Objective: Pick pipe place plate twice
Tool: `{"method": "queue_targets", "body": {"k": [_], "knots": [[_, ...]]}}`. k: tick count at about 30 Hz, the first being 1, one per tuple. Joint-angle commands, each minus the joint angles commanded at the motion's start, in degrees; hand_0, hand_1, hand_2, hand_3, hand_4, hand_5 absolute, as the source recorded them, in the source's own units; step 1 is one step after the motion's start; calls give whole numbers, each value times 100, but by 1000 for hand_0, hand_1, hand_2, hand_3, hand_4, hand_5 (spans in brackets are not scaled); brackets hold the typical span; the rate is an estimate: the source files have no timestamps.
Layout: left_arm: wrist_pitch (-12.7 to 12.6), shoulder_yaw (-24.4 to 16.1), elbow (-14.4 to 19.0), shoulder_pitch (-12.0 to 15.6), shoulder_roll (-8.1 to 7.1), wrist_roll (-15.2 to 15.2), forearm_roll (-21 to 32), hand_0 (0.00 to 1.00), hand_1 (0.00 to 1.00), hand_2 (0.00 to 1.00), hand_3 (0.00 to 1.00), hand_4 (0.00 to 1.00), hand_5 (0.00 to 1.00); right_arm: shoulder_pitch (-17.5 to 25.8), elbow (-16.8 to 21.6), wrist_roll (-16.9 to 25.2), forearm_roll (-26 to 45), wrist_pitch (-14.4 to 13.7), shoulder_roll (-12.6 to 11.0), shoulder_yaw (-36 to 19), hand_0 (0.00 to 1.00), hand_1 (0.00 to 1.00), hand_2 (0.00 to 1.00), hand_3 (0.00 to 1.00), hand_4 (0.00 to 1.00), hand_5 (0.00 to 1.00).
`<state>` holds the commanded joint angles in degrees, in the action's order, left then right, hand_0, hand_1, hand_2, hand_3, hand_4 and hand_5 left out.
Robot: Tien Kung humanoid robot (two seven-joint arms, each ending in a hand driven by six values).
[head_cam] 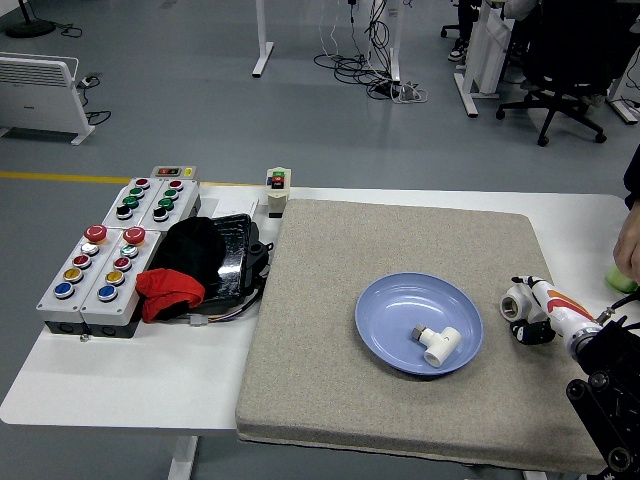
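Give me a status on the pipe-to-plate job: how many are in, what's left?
Done: one white pipe fitting lies in the blue plate. In hand: the right hand is shut on a second white fitting, just off the plate's right rim above the grey mat. Left: carry it over the plate and release. The left arm is out of view. A person's hand is at the green object at the right edge.

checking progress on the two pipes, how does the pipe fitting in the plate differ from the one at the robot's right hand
The pipe fitting in the plate lies free inside the blue plate; the pipe fitting at the hand is outside it, over the grey mat, right of the plate. The first is touched by nothing; the second sits against the right hand, though the grasp is unclear. The first shows a T shape; the second shows mainly a round opening. Both are white.
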<state>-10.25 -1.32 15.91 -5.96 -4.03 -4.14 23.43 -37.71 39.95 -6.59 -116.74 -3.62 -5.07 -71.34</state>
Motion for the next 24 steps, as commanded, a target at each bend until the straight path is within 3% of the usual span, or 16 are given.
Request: {"method": "queue_targets", "body": {"k": [4,5,10,11,16,17,24], "knots": [[8,-16,4,-3,-11,-8,-16,692,670,687,616,259,998,-5,-238,322,295,-154,-12,-51,672,699,752,842,605,153],[10,-17,4,-3,-12,-8,-19,694,673,688,616,258,998,2,-253,362,331,-169,-16,-50,459,559,589,776,546,102],[9,-9,1,-13,-9,-8,-15,694,673,688,616,258,998,62,-279,566,414,-257,-2,-97,459,559,589,776,546,102],[8,-13,0,-16,-8,-9,-15,693,674,688,617,259,998,77,-248,594,444,-287,1,-100,341,470,532,732,463,52],[9,-18,-1,-22,-9,-8,-21,693,674,688,617,259,998,104,-145,649,565,-391,1,-85,341,470,532,732,463,52],[10,-14,-1,-23,-11,-8,-21,693,674,688,615,259,998,110,-114,676,597,-442,-6,-74,287,434,515,679,435,77],[11,-11,-1,-16,-10,-4,-18,694,674,687,616,259,998,184,175,715,716,-533,-72,-89,264,415,505,647,405,76]]}}
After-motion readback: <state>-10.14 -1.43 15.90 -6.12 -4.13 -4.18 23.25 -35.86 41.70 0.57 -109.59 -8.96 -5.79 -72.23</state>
